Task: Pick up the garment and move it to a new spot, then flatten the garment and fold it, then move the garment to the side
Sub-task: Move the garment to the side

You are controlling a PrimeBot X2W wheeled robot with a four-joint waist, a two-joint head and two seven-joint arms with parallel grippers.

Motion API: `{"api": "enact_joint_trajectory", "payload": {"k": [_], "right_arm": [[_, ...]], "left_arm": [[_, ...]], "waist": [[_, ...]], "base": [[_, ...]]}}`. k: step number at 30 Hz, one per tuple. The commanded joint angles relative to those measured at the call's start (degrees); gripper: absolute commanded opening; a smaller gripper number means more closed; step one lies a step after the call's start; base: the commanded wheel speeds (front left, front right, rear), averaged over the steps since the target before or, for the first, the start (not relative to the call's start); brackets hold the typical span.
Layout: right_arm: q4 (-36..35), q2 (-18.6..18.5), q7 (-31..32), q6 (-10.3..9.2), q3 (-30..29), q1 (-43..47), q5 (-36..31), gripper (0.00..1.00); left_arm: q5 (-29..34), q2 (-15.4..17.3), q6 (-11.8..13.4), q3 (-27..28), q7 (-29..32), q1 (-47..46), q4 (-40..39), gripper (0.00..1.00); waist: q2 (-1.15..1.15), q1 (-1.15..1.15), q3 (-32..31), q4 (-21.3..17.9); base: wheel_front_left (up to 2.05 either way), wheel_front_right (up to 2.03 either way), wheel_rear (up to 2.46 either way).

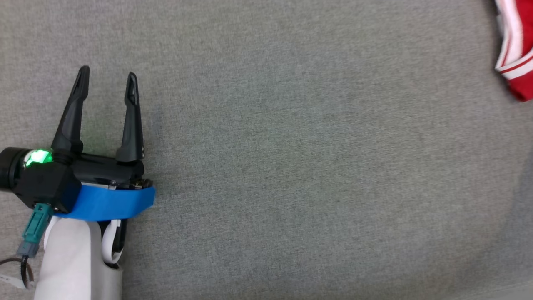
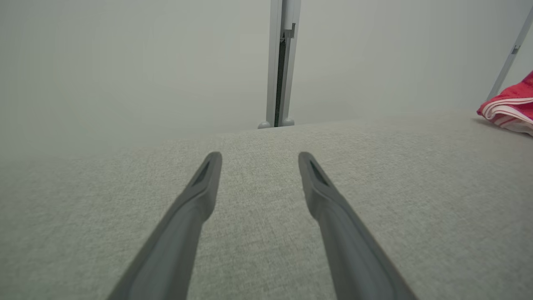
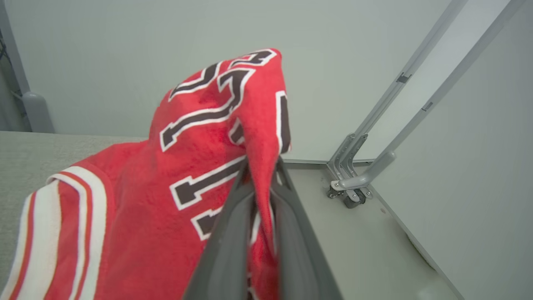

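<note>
Closest to the lens in the right wrist view, the right hand (image 3: pixel 262 166) is clenched on a fold of the garment (image 3: pixel 158 208), a red jersey with white-edged dark numerals and red-and-white striped trim. The cloth stands up in a peak above the fingertips and drapes down to the left of that view. I cannot tell whether its lower part rests on the desk (image 1: pixel 291 166).

From the head, the garment is a small patch of red at the far upper right corner, well apart from the left hand (image 1: pixel 109 73). That hand is released, its two fingers spread with nothing between them, low over bare grey desk at the lower left.

Past the desk's corner in the right wrist view stand metal frame legs (image 3: pixel 354 183) against a pale wall.

I judge the last step to be in hand: the folded garment is being moved to the side. The right side of the desk, where the garment already is, looks the likely place.

The next move calls for opening the right hand and letting go of the cloth at the right side. A single grip lets the rest hang loose, but the garment is already folded, so the idle left hand will probably not be needed
</note>
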Motion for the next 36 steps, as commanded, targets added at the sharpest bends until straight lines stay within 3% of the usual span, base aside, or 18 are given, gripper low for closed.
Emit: {"api": "enact_joint_trajectory", "payload": {"k": [1, 6, 7, 8, 19, 36], "right_arm": [[0.65, -1.51, 0.26, -0.10, -1.25, -1.52, 0.07, 0.00], [4.24, -3.42, 0.66, -0.10, -3.02, -2.92, -0.55, 0.00], [4.92, -3.54, 0.43, -0.10, -3.49, -3.18, -0.80, 0.27], [5.79, -3.35, 0.30, -0.10, -3.90, -3.46, -1.04, 1.00], [6.16, 1.90, -9.19, -0.10, -6.85, -1.95, -4.47, 1.00], [-14.63, 18.06, -10.24, -0.09, 9.67, 18.35, -3.57, 1.00]], "left_arm": [[0.41, 0.33, -0.09, -0.20, -0.17, -1.14, -0.48, 1.00], [0.53, 0.65, -0.12, -0.31, -0.16, -1.94, -0.65, 1.00], [0.59, 0.66, -0.10, -0.34, -0.15, -2.09, -0.60, 1.00], [0.58, 0.65, -0.08, -0.39, -0.07, -2.16, -0.60, 1.00], [-0.09, 0.19, 0.35, 0.69, -0.09, -0.03, -0.27, 1.00], [-2.48, -0.97, 1.70, 3.14, -0.09, 8.90, 3.46, 1.00]], "waist": [[0.00, -0.01, 1.80, 0.73], [0.00, -0.01, 3.21, 0.94], [0.00, -0.01, 3.31, 0.96], [0.00, -0.01, 3.35, 0.97], [0.00, -0.01, -2.12, 0.92], [0.00, -0.01, -17.89, 2.97]], "base": [[0.00, 0.00, 0.00], [0.00, 0.00, 0.00], [0.00, 0.00, 0.00], [0.00, 0.00, 0.00], [0.00, 0.00, 0.00], [0.00, 0.00, 0.00]]}}
